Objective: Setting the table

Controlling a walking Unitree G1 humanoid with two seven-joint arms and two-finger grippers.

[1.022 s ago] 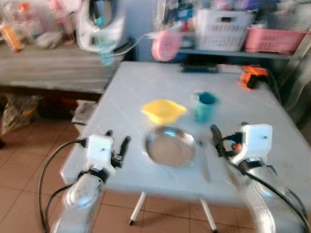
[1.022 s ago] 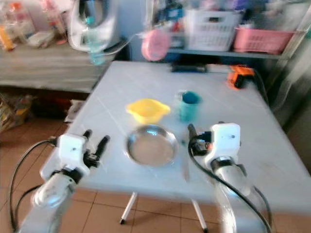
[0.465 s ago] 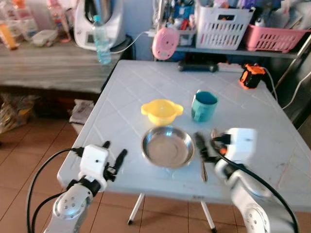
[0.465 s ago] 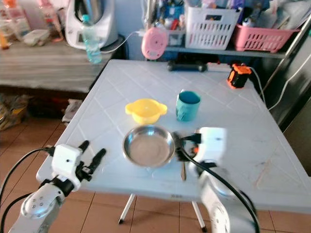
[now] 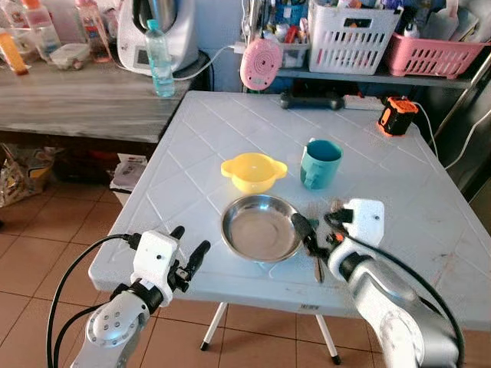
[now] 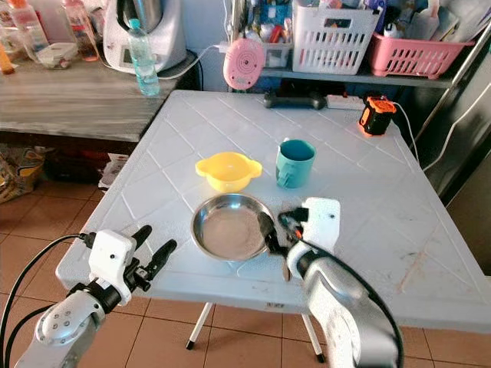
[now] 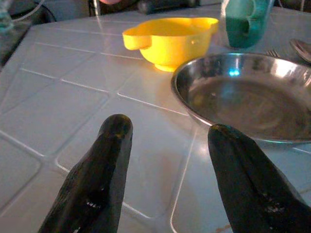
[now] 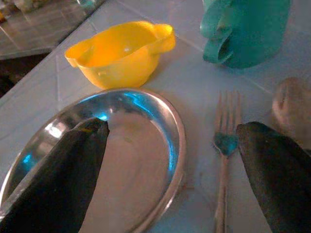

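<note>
1. A steel plate [image 5: 261,227] sat near the front edge of the white bench [image 5: 192,153], with a yellow bowl [image 5: 253,172] and a teal mug [image 5: 320,163] just behind it.
2. A fork [image 8: 222,160] and a spoon [image 8: 291,109] lay on the bench just right of the plate.
3. The right hand [image 8: 170,160] hung low there, fingers spread wide and empty, one over the plate's rim, the other beside the fork.
4. The left hand [image 5: 188,249] waited at the bench's front-left edge, open and empty.
</note>
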